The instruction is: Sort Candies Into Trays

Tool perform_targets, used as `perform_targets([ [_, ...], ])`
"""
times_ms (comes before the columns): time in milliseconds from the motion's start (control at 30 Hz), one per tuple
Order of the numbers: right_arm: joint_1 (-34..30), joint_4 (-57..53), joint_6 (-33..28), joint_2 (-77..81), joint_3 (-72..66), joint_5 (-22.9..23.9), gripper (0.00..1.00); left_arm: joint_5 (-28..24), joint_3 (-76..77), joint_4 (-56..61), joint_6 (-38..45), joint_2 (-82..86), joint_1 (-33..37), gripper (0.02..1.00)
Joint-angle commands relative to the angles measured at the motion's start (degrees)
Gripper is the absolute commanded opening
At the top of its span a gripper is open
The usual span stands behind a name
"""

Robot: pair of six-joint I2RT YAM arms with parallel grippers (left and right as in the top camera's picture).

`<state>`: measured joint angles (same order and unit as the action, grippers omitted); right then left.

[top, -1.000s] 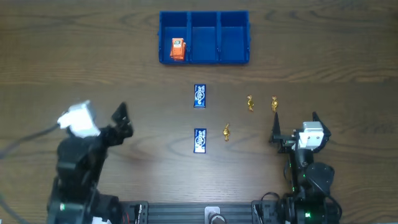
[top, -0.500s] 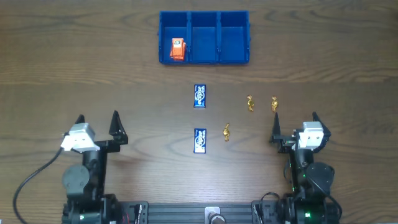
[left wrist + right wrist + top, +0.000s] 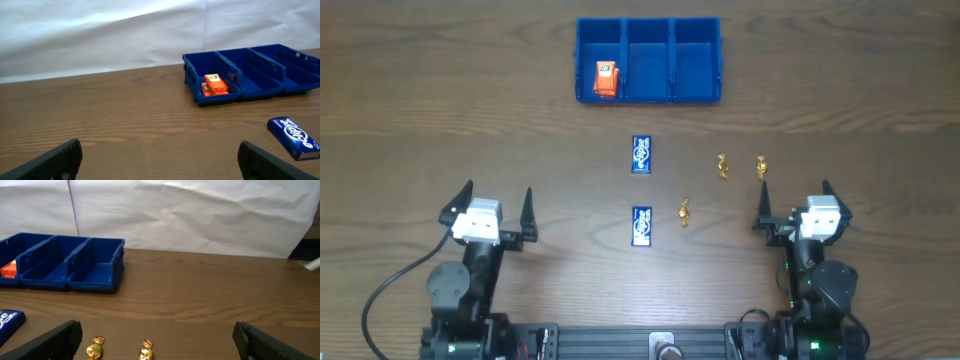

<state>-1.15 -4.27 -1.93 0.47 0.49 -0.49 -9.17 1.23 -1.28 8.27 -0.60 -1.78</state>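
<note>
Dark wood worktop [image 3: 440, 100], blue three-bay tray [image 3: 650, 97] up at 12 o'clock. Near the middle, a blue bar [image 3: 641, 154], a second blue bar [image 3: 641, 225] at its 6 o'clock. Toward 3 o'clock, probably wrapped sweets: first gold piece [image 3: 722, 166], second gold piece [image 3: 760, 166], third gold piece [image 3: 685, 212].

Tray [image 3: 648, 60] far side — candy [image 3: 606, 79] in left compartment, bars [image 3: 641, 155] nearer, sweets [image 3: 722, 166] right of bars.

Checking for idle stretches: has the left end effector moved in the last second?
Yes. In the top view the left end effector has turned square and shifted rightward, still well left of the nearer blue candy bar, which stayed put.
</note>
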Motion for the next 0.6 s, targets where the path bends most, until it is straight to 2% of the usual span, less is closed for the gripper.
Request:
perform_targets([
  [33,0.28,-0.55,-0.31,-0.28,-0.04,-0.46,0.998,-2.27,-0.96,-2.12,1.38,0.39,-0.07,0.998],
  [200,0.28,1.86,-0.31,-0.28,-0.04,-0.46,1.000,-2.27,-0.96,-2.10,1.38,0.39,-0.07,0.996],
  [267,0.28,4.13,0.81,-0.28,-0.04,-2.49,1.000,-2.27,-0.96,-2.10,1.38,0.39,-0.07,0.998],
  [367,0.28,2.01,0.76,-0.28,-0.04,-2.60,0.998,-2.27,-0.96,-2.10,1.38,0.39,-0.07,0.998],
  [433,0.28,5.33,1.66,-0.31,-0.04,-2.64,1.000,-2.27,-0.96,-2.10,1.38,0.39,-0.07,0.998],
  [600,0.33,10.19,16.15,0.79,2.05,-4.39,1.000,-2.27,-0.96,-2.10,1.38,0.39,-0.07,0.998],
])
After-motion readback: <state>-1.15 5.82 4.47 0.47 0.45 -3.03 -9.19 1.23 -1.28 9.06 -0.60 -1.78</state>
